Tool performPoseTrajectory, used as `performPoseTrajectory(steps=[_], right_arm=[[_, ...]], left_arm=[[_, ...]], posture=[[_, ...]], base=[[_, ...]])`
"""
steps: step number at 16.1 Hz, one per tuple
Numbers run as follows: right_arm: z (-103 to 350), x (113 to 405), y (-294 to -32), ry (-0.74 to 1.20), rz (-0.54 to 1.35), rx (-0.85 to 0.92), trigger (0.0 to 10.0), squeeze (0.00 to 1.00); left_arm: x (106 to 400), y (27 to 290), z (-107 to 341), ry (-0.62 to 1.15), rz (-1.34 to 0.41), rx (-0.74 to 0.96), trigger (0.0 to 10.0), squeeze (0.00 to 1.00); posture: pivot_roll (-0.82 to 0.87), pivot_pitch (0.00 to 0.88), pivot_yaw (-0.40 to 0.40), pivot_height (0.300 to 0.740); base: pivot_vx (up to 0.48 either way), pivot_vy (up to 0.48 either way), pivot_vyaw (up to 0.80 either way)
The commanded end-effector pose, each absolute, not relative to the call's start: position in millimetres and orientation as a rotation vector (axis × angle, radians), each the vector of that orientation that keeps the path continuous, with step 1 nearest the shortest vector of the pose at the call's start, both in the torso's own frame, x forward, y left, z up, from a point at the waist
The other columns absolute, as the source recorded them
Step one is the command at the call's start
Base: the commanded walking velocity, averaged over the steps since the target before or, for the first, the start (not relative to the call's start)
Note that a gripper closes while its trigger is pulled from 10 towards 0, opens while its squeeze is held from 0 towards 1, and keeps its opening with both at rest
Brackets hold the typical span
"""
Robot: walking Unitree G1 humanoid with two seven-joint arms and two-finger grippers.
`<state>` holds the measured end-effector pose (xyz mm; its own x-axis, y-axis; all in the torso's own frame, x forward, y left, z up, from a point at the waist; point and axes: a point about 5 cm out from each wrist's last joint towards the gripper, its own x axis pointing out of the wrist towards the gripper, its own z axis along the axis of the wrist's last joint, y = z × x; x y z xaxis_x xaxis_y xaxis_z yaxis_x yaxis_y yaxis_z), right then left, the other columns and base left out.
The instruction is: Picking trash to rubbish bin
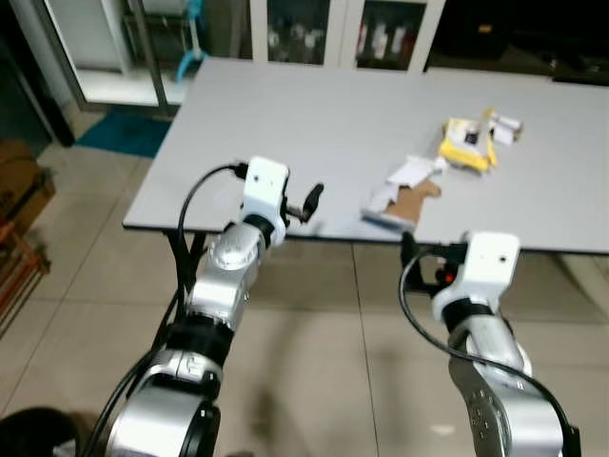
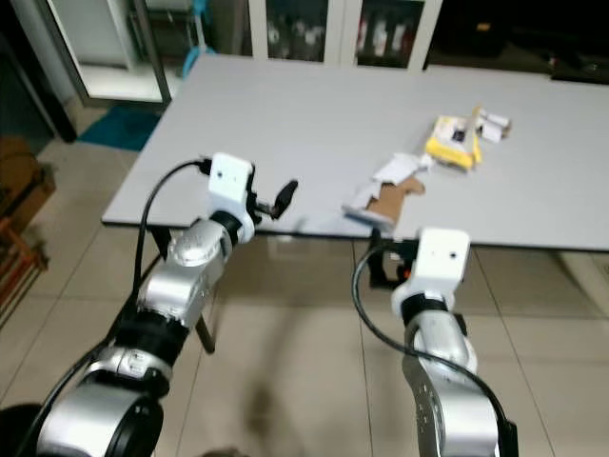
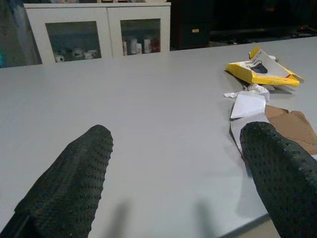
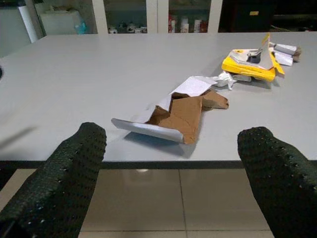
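Observation:
On the grey table (image 1: 285, 124), torn brown and white cardboard (image 1: 404, 202) lies near the front edge. Behind it are crumpled white paper (image 4: 225, 79), a yellow packet (image 1: 466, 143) and a small white scrap (image 1: 507, 126). My left gripper (image 1: 309, 205) is open and empty, hovering just over the table's front edge, to the left of the cardboard (image 3: 292, 129). My right gripper (image 4: 173, 131) is open and empty too. It is held in front of the table edge, slightly above the tabletop, facing the cardboard (image 4: 178, 116).
White cabinets with glass doors (image 1: 314, 29) stand behind the table. Beige tiled floor (image 1: 314, 314) lies under and in front of it. A blue mat (image 1: 124, 133) and brown furniture (image 1: 19, 190) are off to the left.

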<state>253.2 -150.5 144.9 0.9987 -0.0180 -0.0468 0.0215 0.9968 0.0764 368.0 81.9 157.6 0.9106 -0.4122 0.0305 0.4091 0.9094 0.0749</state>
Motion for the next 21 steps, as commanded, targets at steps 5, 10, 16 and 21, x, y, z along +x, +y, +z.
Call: performPoseTrajectory(steps=[5, 10, 16, 21], right_arm=[[133.1, 252.8, -155.9, 0.117, -0.054, 0.069, 10.0, 1.0], [124.4, 251.8, -158.2, 0.165, -0.076, 0.073, 10.0, 1.0], [124.4, 258.2, -144.2, 0.149, -0.012, -0.045, 10.0, 1.0], [109.1, 269.7, -126.5, 0.154, 0.064, -0.162, 10.0, 1.0]], left_arm=[[366.1, 69.2, 157.4, -0.04, -0.461, 0.081, 10.0, 0.0], [366.0, 69.2, 155.8, -0.029, -0.466, 0.094, 10.0, 0.0], [364.8, 70.8, 155.2, -0.021, -0.479, 0.104, 10.0, 0.0], [361.8, 74.6, 154.2, -0.018, -0.489, 0.122, 10.0, 0.0]], posture=[[0.12, 0.077, -0.031, 0.74], [0.12, 0.08, -0.025, 0.74], [0.13, 0.095, -0.009, 0.74], [0.15, 0.115, 0.002, 0.74]], base=[[0.325, 0.0, 0.0], [0.343, 0.0, 0.0], [0.151, 0.0, 0.0], [0.0, 0.0, 0.0]])
